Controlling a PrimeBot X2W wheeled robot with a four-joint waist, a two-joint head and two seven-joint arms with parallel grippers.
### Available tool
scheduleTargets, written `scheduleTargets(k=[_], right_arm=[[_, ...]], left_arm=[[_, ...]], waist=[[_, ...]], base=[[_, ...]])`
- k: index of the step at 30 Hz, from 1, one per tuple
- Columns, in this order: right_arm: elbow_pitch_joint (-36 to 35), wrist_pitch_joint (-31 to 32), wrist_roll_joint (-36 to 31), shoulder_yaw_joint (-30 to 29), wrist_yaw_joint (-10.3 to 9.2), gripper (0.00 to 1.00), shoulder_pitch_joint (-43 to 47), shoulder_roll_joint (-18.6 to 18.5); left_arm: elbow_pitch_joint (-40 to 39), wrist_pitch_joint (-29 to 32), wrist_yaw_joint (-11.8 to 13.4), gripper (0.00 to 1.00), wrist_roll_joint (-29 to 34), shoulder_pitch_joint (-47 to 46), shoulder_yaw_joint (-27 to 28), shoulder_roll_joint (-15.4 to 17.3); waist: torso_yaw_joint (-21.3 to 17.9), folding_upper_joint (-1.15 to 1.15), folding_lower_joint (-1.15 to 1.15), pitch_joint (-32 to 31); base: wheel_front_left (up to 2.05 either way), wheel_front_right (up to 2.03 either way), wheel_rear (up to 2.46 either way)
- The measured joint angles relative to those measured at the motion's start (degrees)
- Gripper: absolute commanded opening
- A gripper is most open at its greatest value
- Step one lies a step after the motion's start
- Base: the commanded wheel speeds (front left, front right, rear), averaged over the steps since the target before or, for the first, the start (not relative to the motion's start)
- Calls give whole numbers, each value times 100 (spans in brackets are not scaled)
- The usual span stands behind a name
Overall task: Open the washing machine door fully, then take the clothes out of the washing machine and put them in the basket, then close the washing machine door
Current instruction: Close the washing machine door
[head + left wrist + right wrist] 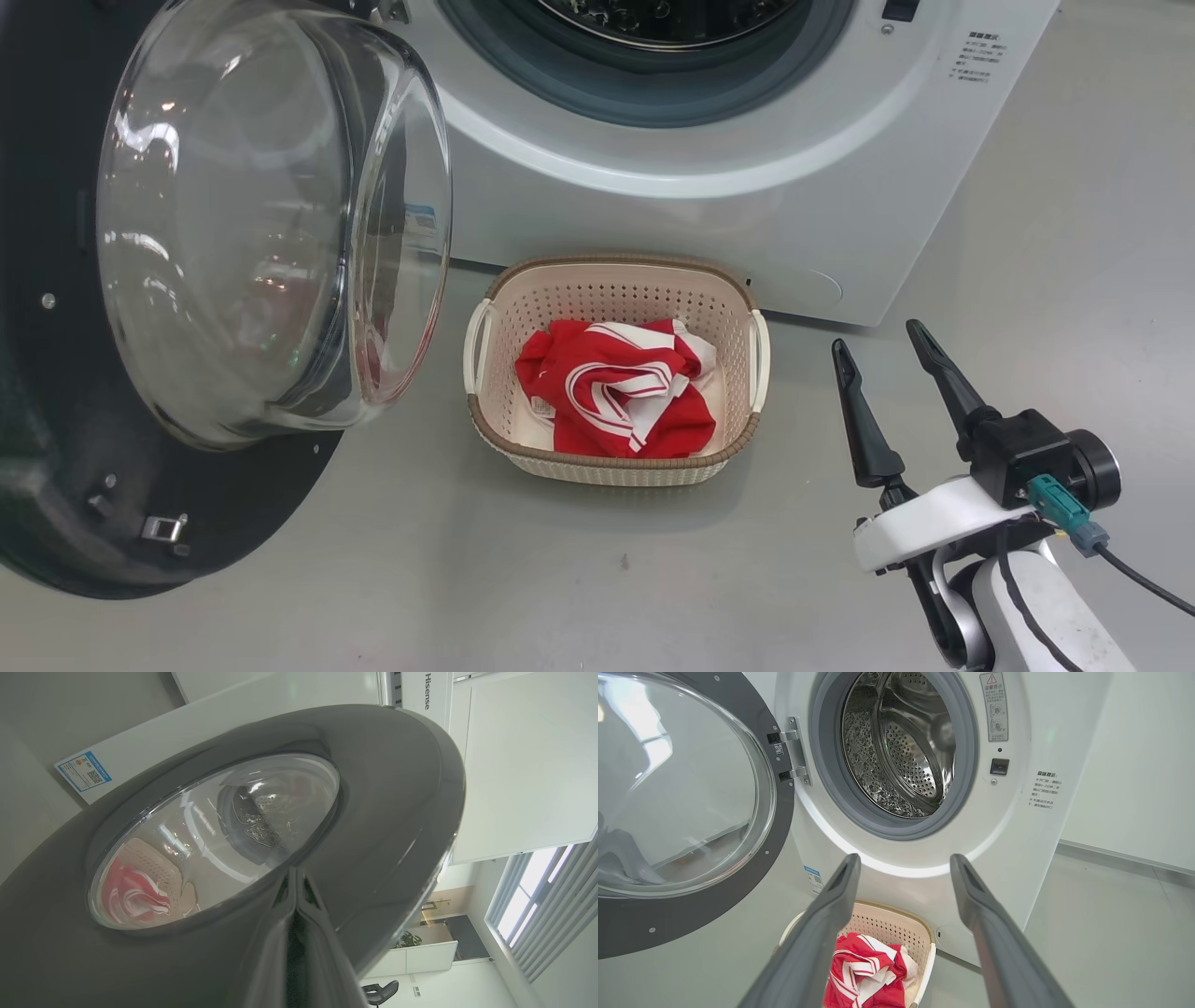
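Observation:
The washing machine door (271, 215) stands swung open at the left, its glass bowl bulging toward the basket. Behind the basket is the white washing machine (747, 187), and its steel drum (901, 742) holds no fabric that I can see. On the floor in front, the cream basket (485, 420) holds the red and white clothes (616, 387). My right gripper (876, 336) hangs open to the right of the basket with nothing between its fingers. My left gripper (294, 877) is shut on nothing, tips at the door's (397, 812) outer black rim beside the glass; contact is unclear.
Grey floor (560, 579) runs in front of and to the right of the basket. The door's hinge (791, 756) sits left of the drum opening. A white wall (1134, 765) stands right of the machine. A window (537, 896) and a dark chair (380, 991) lie beyond the door.

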Motion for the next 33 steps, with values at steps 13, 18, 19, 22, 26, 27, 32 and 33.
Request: scheduleTargets(k=[13, 18, 19, 22, 26, 27, 32, 33], right_arm=[[49, -79, 51, -16, -51, 100, 1, 70], [68, -99, 51, 15, -51, 100, 1, 114], [71, -104, 51, 19, -51, 100, 1, 123], [81, -146, 52, 24, -51, 100, 0, 145], [88, -147, 53, 43, -51, 100, -2, 170], [90, -151, 55, 42, -51, 100, -2, 176], [120, -197, 58, 52, -51, 100, -9, 220], [127, -197, 59, 53, -51, 100, -10, 230]], left_arm=[[-836, 379, -26, 0, -59, 254, -33, -126], [-1179, 528, -44, 0, -107, 331, -114, -204], [-1249, 552, -47, 0, -111, 337, -133, -212], [-1457, 639, -48, 0, -149, 341, -194, -234], [-1684, 703, -49, 0, -181, 358, -250, -324], [-1727, 705, -49, 0, -240, 358, -267, -361], [-1919, 778, -51, 0, -293, 360, -401, -478], [-1934, 778, -51, 0, -293, 360, -416, -488]], waist=[[-321, 0, 0, -37], [-472, 0, 0, -38], [-505, 0, 0, -36], [-606, 0, 0, -25], [-752, 0, 0, 0], [-789, 0, 0, 7], [-1023, 0, 0, 55], [-1065, 0, 0, 64]], base=[[0, 0, 0], [0, 0, 0], [0, 0, 0], [0, 0, 0], [0, 0, 0], [0, 0, 0], [0, 0, 0], [0, 0, 0]])
